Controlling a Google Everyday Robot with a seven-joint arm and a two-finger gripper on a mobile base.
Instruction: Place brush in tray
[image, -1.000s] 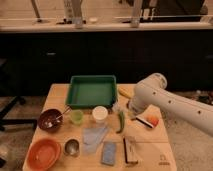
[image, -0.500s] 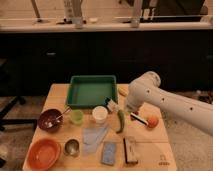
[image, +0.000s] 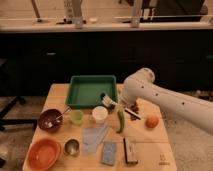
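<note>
- Gripper (image: 132, 108) sits just right of the tray (image: 80, 82), clenched on the brush (image: 110, 101) by its handle end.
- Brush points left, its dark head at the tray's near right corner (over or touching the rim, I cannot tell).
- Likely light, stiff, slick plastic; the handle suits gripping, not the bristles.

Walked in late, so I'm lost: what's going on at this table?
A one-armed robot holds the brush at the green tray. Its gripper, just right of the tray's near right corner, is shut on the brush's white handle, and the dark head reaches in over that corner. The brush has not been set down in the tray yet.
</note>
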